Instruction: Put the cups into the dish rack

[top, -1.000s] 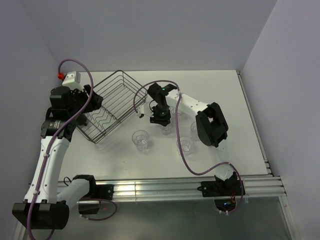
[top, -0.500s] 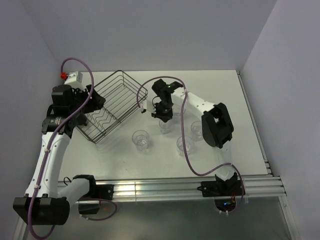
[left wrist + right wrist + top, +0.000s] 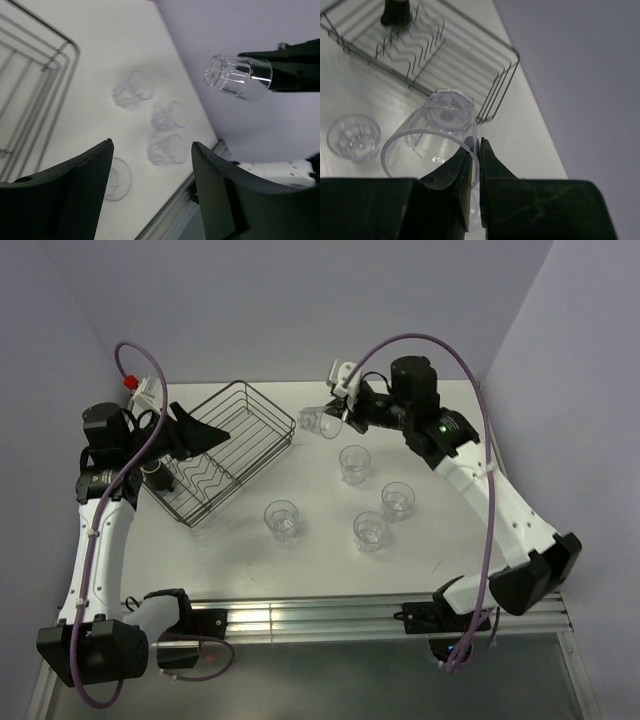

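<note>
Pinching the rim of one tumbler (image 3: 437, 131) between closed fingers, the right claw (image 3: 474, 149) holds it in the air, tipped on its side with its base toward the rack (image 3: 267, 410); the glass hangs just outside the rack's right rim, not yet over the wires.

The left claw (image 3: 151, 147) is spread wide and grips nothing; it hovers above the rack's left part.

By my reading the step in hand is carrying this tumbler to the rack; the next move calls for handing it to the left claw, which is to close on it before the right claw lets go.

Inside the rack only the dark mug (image 3: 396, 11) shows, at the end farthest from the right claw; four other tumblers (image 3: 354, 462) stand upright on the table (image 3: 450, 440), apart from one another.
</note>
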You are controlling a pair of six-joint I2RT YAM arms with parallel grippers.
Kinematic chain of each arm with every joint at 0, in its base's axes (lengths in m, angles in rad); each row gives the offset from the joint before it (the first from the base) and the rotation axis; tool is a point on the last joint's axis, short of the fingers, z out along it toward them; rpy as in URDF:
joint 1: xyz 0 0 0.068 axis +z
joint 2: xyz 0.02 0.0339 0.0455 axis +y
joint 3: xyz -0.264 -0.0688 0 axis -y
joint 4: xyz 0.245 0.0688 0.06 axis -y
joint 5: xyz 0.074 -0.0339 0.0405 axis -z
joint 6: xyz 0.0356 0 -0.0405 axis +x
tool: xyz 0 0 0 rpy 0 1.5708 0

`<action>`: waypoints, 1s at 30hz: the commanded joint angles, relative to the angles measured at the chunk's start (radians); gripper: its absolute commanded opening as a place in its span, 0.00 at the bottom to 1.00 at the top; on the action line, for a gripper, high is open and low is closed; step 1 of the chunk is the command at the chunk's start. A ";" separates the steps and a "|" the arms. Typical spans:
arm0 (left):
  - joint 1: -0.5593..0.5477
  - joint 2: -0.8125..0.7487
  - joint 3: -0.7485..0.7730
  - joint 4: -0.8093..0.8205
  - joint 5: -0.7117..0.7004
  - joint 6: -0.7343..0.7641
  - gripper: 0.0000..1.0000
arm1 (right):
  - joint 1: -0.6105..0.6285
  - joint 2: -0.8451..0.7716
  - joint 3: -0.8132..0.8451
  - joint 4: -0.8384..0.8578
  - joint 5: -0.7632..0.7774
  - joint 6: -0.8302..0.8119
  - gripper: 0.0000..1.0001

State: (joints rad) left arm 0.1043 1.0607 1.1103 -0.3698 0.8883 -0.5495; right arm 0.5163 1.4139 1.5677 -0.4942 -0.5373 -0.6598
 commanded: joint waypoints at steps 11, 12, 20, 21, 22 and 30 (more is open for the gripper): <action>-0.002 -0.074 -0.221 0.951 0.325 -0.933 0.89 | 0.221 -0.188 -0.287 0.850 0.118 0.295 0.00; -0.009 -0.073 -0.230 0.968 0.327 -0.951 0.90 | 0.232 -0.188 -0.287 0.856 0.119 0.293 0.00; -0.055 -0.084 -0.271 1.186 0.331 -1.150 0.91 | 0.321 -0.193 -0.304 0.872 0.125 0.269 0.00; -0.067 -0.082 -0.277 1.253 0.330 -1.194 0.91 | 0.326 -0.196 -0.305 0.872 0.126 0.269 0.00; -0.072 -0.082 -0.286 1.310 0.327 -1.278 0.91 | 0.327 -0.197 -0.308 0.873 0.128 0.269 0.00; -0.095 -0.090 -0.280 1.362 0.294 -1.317 0.91 | 0.356 -0.227 -0.354 0.873 0.112 0.247 0.00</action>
State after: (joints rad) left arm 0.0151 0.9955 0.8177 0.9028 1.1988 -1.8275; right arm 0.8566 1.2358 1.2194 0.3138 -0.4301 -0.3943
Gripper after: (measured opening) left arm 0.911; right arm 0.108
